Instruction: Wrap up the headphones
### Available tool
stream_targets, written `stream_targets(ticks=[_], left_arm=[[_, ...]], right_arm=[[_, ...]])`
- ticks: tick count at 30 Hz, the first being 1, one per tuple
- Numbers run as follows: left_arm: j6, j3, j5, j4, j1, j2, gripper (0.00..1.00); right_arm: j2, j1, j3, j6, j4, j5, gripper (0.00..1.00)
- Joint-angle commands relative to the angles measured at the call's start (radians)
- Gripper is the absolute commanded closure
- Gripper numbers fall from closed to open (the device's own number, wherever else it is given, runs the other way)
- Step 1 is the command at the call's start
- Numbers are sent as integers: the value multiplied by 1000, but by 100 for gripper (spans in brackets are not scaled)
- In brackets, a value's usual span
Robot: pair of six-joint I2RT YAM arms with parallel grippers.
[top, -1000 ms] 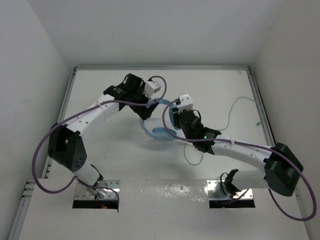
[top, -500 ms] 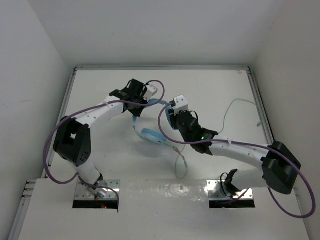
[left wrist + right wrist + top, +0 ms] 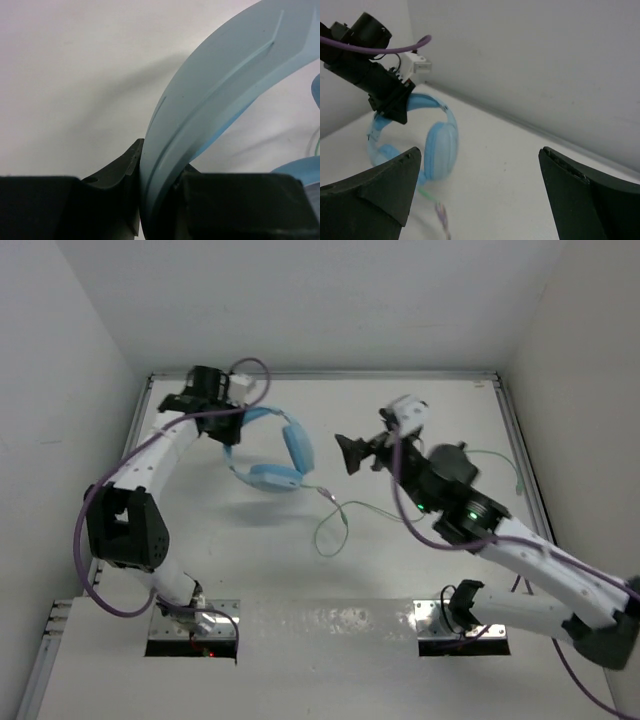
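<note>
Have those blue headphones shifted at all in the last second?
Yes. The headphones went toward the far left corner of the table, carried by the left hand.

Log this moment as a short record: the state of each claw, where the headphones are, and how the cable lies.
left claw: shut on the headband
right claw: open, empty, pointed at the headphones, apart from them
headphones: hanging from the left claw at the far left of the table, earcups low
cable: loose, looping across the table toward the right arm, not wrapped
</note>
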Motion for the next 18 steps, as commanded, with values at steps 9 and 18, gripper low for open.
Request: stream_targets(ticks=[9,18], left_arm=[[-124,264,186,-15,270,-192,100],[-284,558,311,5,361,-68,100]], right_arm=[[37,-51,-362,-436,187,-6,13],[322,-369,-513,-548,502,-319,2]])
